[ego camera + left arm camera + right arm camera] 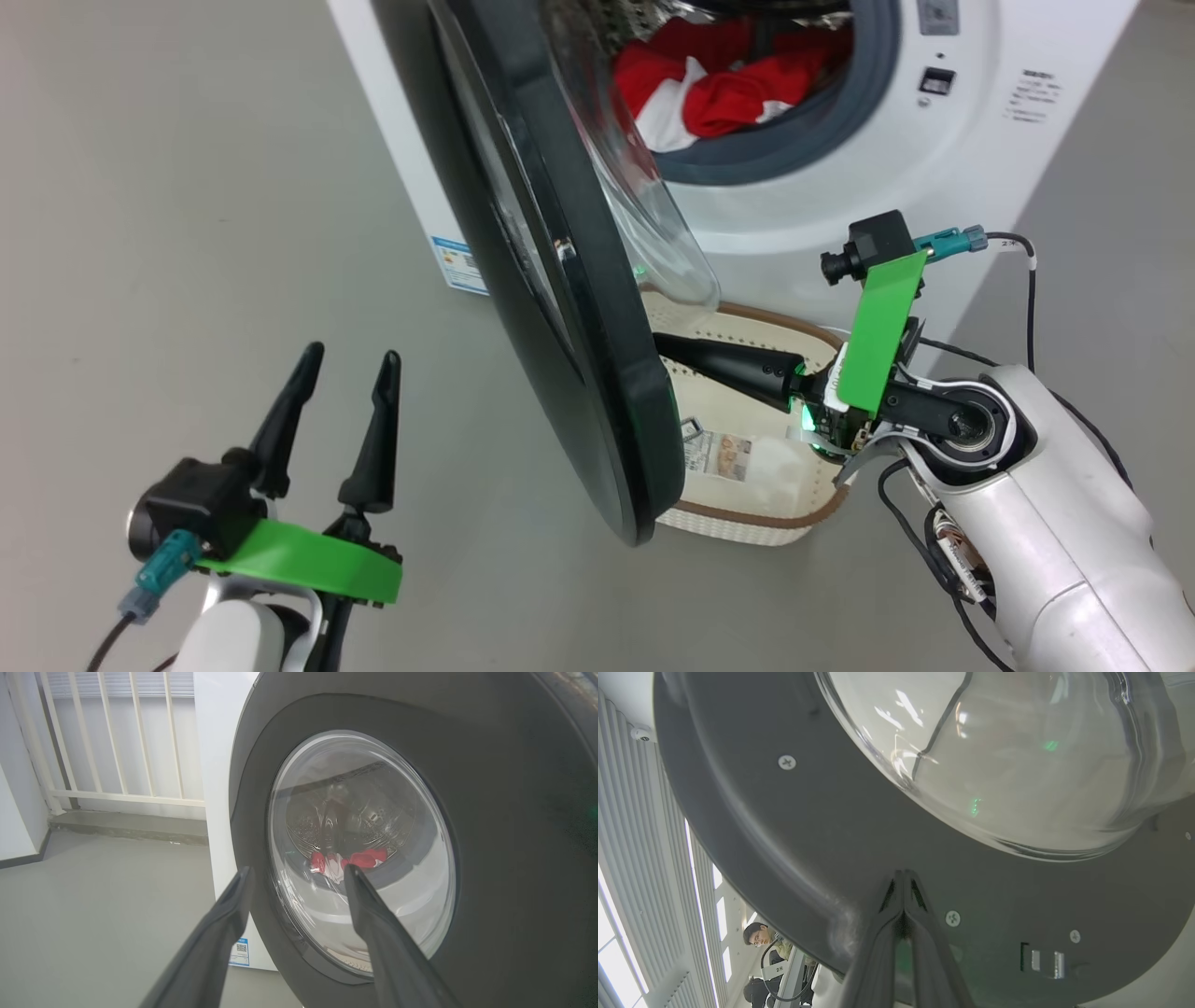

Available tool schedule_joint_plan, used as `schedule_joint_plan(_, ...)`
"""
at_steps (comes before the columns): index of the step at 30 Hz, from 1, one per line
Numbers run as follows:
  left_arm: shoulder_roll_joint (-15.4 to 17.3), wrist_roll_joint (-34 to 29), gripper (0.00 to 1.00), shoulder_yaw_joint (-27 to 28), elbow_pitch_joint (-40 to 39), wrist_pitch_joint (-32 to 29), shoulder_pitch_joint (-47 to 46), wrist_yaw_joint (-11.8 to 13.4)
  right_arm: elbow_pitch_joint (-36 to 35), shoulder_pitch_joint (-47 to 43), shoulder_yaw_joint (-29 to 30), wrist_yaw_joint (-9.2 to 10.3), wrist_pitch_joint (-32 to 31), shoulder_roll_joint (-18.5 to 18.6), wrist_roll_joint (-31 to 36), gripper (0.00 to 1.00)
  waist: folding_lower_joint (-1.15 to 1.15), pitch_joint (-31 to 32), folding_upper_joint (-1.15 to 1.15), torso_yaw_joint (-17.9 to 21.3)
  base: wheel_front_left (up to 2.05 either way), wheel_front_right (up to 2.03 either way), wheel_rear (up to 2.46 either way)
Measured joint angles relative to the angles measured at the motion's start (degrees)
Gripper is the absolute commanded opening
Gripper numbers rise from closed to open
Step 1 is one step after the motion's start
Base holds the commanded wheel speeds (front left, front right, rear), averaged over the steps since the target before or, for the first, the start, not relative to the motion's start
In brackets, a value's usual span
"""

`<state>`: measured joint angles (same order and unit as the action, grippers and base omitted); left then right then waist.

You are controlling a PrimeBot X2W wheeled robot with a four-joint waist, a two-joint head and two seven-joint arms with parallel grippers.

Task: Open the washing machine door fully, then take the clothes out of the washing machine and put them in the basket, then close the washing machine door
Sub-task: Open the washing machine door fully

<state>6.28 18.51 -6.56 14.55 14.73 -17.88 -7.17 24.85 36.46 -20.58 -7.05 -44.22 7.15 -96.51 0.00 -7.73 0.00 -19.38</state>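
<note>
The washing machine door (560, 280) stands partly open, edge-on to the head view, with its glass bowl (653, 215) bulging toward the washing machine (980, 168). Red and white clothes (728, 84) lie in the drum. The cream basket (775, 523) sits on the floor under the door. My right gripper (665, 345) is shut and empty, its tips against the door's dark inner face (808, 826) just below the bowl (1017, 756); the right gripper (903, 873) shows both fingers pressed together. My left gripper (350, 359) is open on the door's outer side, apart from it. In the left wrist view, the left gripper (298, 870) faces the door (504, 835), with the clothes (359, 858) showing through the glass.
A blue label (457, 261) marks the machine's side. A white railing (117, 742) and a low step stand behind grey floor to the machine's left. The door latch (1045, 961) sits near the rim. A person (761, 938) is seated far off.
</note>
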Motion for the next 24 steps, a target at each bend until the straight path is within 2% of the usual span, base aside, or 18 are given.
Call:
schedule_joint_plan(19,-1.5,0.0,1.00,-1.9,3.0,0.0,0.6,0.0,4.4,-1.0,0.6,0.01,-1.3,-1.8,0.9,0.00,0.00,3.8,0.00,-9.9,0.00,0.00,0.00)
schedule_joint_plan(24,-1.5,0.0,1.00,-1.1,2.9,0.0,2.1,0.0,4.7,-0.9,-0.7,0.00,-1.3,-2.4,0.9,0.00,0.00,4.0,0.00,-11.3,0.00,0.00,0.00)
